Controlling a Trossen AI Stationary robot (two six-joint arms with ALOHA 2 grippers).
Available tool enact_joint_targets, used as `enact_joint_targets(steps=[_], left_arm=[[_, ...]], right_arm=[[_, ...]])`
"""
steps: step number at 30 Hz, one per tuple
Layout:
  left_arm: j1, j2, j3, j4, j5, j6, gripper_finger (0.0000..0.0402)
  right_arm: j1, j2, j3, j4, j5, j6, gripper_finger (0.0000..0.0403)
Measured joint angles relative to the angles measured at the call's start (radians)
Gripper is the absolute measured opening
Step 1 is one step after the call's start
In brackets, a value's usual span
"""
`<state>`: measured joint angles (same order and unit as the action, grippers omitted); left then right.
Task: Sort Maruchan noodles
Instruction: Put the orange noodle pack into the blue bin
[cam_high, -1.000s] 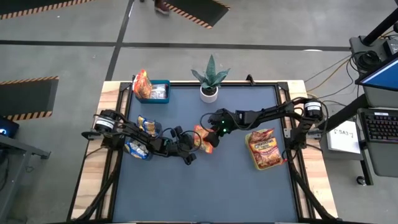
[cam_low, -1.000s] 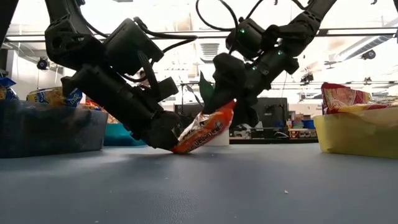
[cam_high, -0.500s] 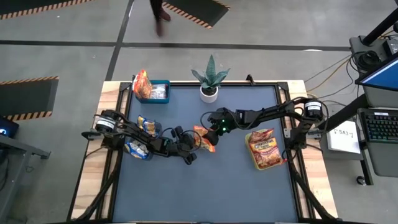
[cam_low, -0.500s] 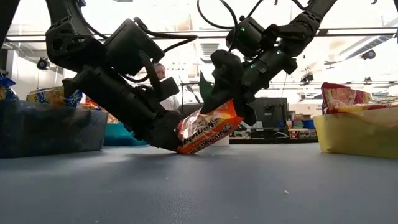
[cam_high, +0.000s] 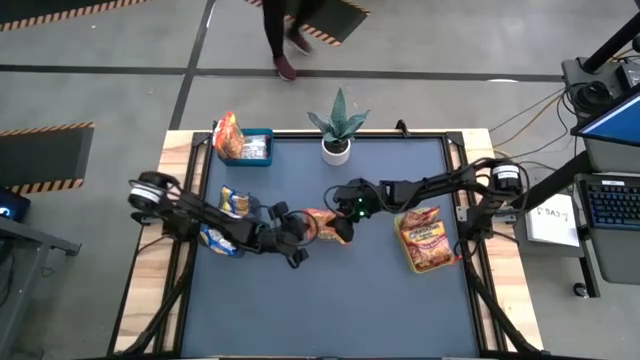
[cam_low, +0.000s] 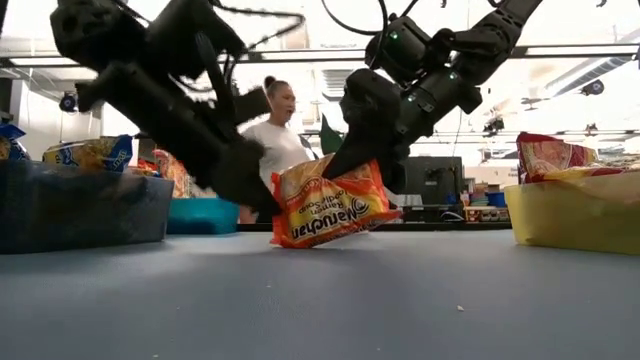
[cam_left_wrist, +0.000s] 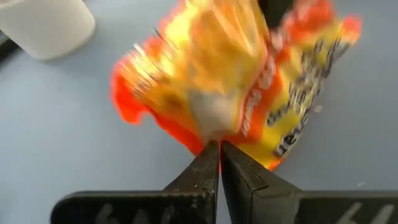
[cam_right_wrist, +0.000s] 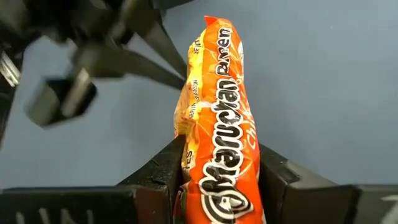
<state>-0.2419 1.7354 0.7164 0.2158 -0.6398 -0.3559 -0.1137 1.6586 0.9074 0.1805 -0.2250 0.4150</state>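
Orange noodle packet gripped at mid-surface

An orange noodle packet (cam_low: 327, 203) is clamped edge-up between the fingers of the right claw (cam_right_wrist: 214, 177) at the frame's centre, its lower edge near the surface (cam_low: 320, 300). The left claw (cam_left_wrist: 220, 163) is pinched shut, its tips at the packet.

- My two arms are dark, jointed, with black cables looping off them.
- My right gripper (cam_right_wrist: 214, 180) has flat black fingers.
- A green light glows at my right wrist.

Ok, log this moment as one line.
phase: handover | right gripper: shut on orange packet | left gripper: shut, at packet edge | bins: untouched
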Motion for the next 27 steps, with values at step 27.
enact_joint_targets(steps=[27], left_arm=[[-0.085,-0.271,-0.037,0.229,0.239,0.168,0.0093]], right_arm=[[0.156,-0.181,-0.395,0.649,0.123,-0.399,0.012]])
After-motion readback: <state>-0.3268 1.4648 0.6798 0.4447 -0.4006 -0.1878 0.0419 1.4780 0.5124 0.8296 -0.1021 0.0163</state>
